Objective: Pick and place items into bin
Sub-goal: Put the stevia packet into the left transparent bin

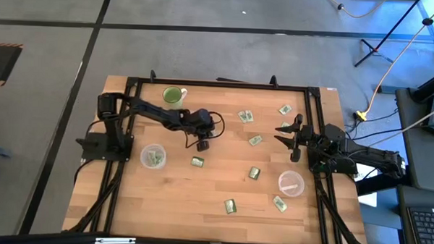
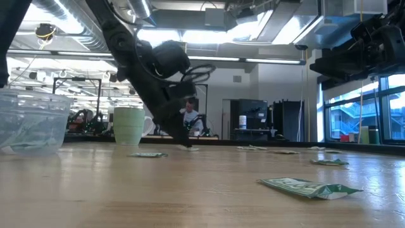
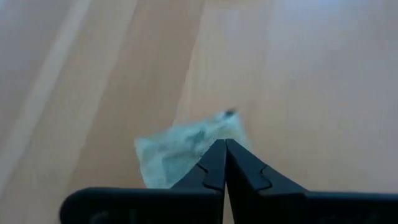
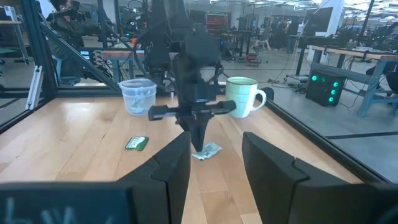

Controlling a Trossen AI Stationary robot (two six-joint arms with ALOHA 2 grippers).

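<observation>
Nearby, several packets (image 1: 230,206) lay scattered over table (image 1: 170,214), some near right-hand clear cup (image 1: 291,184). Left-hand clear bin (image 1: 153,157) held few packets already. Right gripper (image 1: 286,134) waited at right side, fingers apart, nothing between them. Left gripper (image 1: 203,145) was down mid-table, fingers pinched together on corner of one packet (image 3: 186,149) lying on wood. Farther off, light-green mug (image 1: 173,96) stood upright near far edge.

Overhead, table-level, two wrist views
</observation>
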